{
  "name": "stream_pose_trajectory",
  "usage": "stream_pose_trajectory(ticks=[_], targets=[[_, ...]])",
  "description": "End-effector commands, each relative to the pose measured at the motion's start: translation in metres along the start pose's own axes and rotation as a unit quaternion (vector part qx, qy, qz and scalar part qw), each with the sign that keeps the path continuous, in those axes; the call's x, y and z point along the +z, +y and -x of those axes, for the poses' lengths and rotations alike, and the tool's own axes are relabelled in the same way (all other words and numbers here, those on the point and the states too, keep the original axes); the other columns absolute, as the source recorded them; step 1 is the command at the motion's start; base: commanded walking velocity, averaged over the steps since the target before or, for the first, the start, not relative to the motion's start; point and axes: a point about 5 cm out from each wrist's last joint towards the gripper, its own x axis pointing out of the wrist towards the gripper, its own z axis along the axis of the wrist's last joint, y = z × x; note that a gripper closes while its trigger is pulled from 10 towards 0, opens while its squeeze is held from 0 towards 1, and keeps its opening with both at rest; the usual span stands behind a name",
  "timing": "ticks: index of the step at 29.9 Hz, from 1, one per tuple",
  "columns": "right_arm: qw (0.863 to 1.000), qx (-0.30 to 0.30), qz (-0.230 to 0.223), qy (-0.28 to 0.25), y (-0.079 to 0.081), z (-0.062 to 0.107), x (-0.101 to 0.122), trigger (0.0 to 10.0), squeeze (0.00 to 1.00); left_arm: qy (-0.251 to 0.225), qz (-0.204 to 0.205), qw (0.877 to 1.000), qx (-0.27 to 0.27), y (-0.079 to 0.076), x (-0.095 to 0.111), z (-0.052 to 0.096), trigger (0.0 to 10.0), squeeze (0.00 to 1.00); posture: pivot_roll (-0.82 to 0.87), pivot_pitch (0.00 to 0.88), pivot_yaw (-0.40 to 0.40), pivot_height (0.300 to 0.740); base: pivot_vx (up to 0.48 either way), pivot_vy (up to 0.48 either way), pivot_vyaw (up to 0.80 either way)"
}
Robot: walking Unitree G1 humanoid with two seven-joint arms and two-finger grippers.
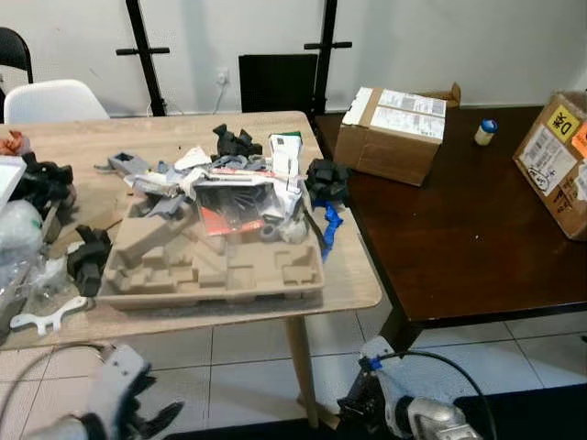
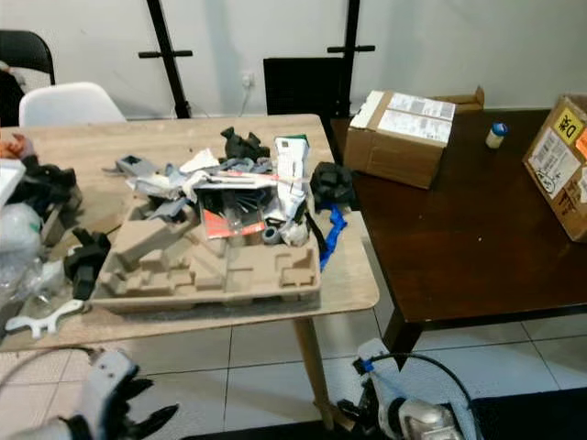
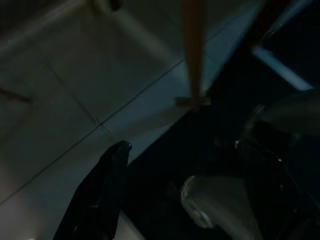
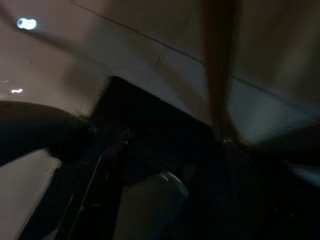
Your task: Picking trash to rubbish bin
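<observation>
Head views, near to far. At the lower left of the frame the left pincer (image 1: 138, 417) hangs low over the tiled floor (image 1: 248, 367), its black fingers spread apart; at the lower centre-right the right pincer (image 1: 353, 408) hangs beside a black cable (image 1: 459, 376), and whether its fingers are open or closed cannot be told. Both wrist views are dark: the left wrist view shows two black fingers (image 3: 102, 195) above floor tiles and a wooden leg (image 3: 192, 50); the right wrist view shows dim tiles and a blurred wooden leg (image 4: 217, 65). Above the arms, across the left and centre of the frame, stands a light wooden surface (image 1: 348, 275). On its near edge lies a moulded cardboard tray (image 1: 211, 266), with a white wrench (image 1: 41, 316) and a black block (image 1: 89, 259) to its left, and clear plastic wrap (image 1: 18, 243) at the far left edge of the frame. The trash pile (image 1: 238, 188) of paper, plastic wrappers and black pieces rests on and behind the tray's far side, at the centre of the frame; a blue strip (image 1: 328, 225) and a black lump (image 1: 326, 179) lie just to its right. To the right of the frame, a dark wooden surface (image 1: 459, 247) adjoins the light one and carries a cardboard box (image 1: 394, 133), a small bottle (image 1: 485, 131) and, at the right edge, a second box (image 1: 559, 160). At the upper left stands a white chair (image 1: 55, 99) before a pale wall (image 1: 514, 46).
</observation>
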Motion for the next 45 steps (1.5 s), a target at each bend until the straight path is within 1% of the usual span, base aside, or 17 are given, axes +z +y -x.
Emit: stream_pose_trajectory(ticks=[1,6,11,13,15,20,24,26,27,28,29,30,32,35,40,42,45], targets=[[0.999,0.027,0.02,-0.019,-0.002,0.001,0.013,10.0,0.0,-0.006,0.002,1.0,-0.016,0.0,0.009,0.003,10.0,0.0,-0.02,0.068,-0.028,0.74,0.0,0.0,0.0],[0.984,0.157,0.077,-0.025,-0.002,0.012,0.041,10.0,0.0,-0.038,-0.005,0.996,-0.079,-0.005,0.049,0.018,10.0,0.0,-0.02,0.061,-0.041,0.74,0.0,0.0,0.0],[0.974,0.207,0.087,-0.016,0.001,0.016,0.047,10.0,0.0,-0.058,-0.007,0.994,-0.092,-0.006,0.074,0.027,10.0,0.0,-0.02,0.064,-0.046,0.74,0.0,0.0,0.0],[0.972,0.219,0.088,-0.013,0.003,0.017,0.047,10.0,0.0,-0.074,-0.012,0.995,-0.065,0.0,0.083,0.029,10.0,0.0,-0.02,0.067,-0.048,0.74,0.0,0.0,0.0],[0.966,0.237,0.103,-0.005,0.006,0.019,0.047,10.0,0.0,-0.106,-0.026,0.994,-0.005,0.016,0.1,0.038,10.0,0.0,-0.02,0.067,-0.048,0.74,0.0,0.0,0.0],[0.957,0.263,0.117,-0.02,0.01,0.024,0.062,10.0,0.0,-0.116,-0.047,0.992,0.018,0.026,0.115,0.054,10.0,0.0,-0.02,0.073,-0.046,0.74,0.0,0.0,0.0],[0.946,0.293,0.133,-0.05,0.014,0.03,0.092,10.0,0.0,-0.143,-0.067,0.986,0.046,0.04,0.146,0.077,10.0,0.0,-0.01,0.083,-0.046,0.74,0.0,0.0,0.0],[0.944,0.296,0.137,-0.052,0.015,0.031,0.095,10.0,0.0,-0.152,-0.071,0.984,0.055,0.043,0.152,0.08,10.0,0.0,-0.01,0.083,-0.046,0.74,0.0,0.0,0.0],[0.942,0.299,0.142,-0.057,0.016,0.031,0.099,10.0,0.0,-0.169,-0.082,0.978,0.086,0.051,0.16,0.084,10.0,0.0,-0.01,0.088,-0.045,0.74,0.0,0.0,0.0],[0.941,0.3,0.148,-0.061,0.017,0.032,0.102,10.0,0.0,-0.18,-0.088,0.973,0.115,0.058,0.165,0.088,10.0,0.32,-0.01,0.091,-0.042,0.74,0.0,0.0,0.0],[0.938,0.301,0.156,-0.068,0.018,0.032,0.107,10.0,0.0,-0.189,-0.098,0.965,0.153,0.068,0.17,0.092,10.0,1.0,-0.01,0.093,-0.039,0.74,0.0,0.0,0.0],[0.933,0.308,0.162,-0.088,0.022,0.034,0.119,10.0,0.0,-0.189,-0.106,0.956,0.196,0.079,0.172,0.096,10.0,1.0,-0.01,0.095,-0.033,0.74,0.0,0.0,0.0],[0.93,0.314,0.164,-0.1,0.026,0.036,0.126,10.0,0.0,-0.187,-0.11,0.951,0.22,0.085,0.173,0.098,10.0,1.0,-0.02,0.095,-0.031,0.74,0.0,0.0,0.0],[0.916,0.331,0.177,-0.138,0.034,0.045,0.154,10.0,0.0,-0.143,-0.117,0.949,0.255,0.096,0.168,0.092,10.0,1.0,-0.02,0.096,-0.026,0.74,0.0,0.0,0.0],[0.914,0.334,0.185,-0.137,0.035,0.048,0.157,10.0,0.0,-0.134,-0.104,0.948,0.27,0.098,0.165,0.082,10.0,1.0,-0.03,0.095,-0.021,0.74,0.0,0.0,0.0],[0.915,0.333,0.186,-0.132,0.036,0.048,0.153,10.0,0.0,-0.131,-0.072,0.946,0.289,0.102,0.156,0.069,10.0,1.0,-0.02,0.097,-0.02,0.74,0.0,0.0,0.0],[0.915,0.335,0.185,-0.131,0.037,0.048,0.152,10.0,0.0,-0.131,-0.058,0.944,0.298,0.104,0.152,0.064,10.0,1.0,-0.02,0.097,-0.02,0.74,0.0,0.0,0.0]])
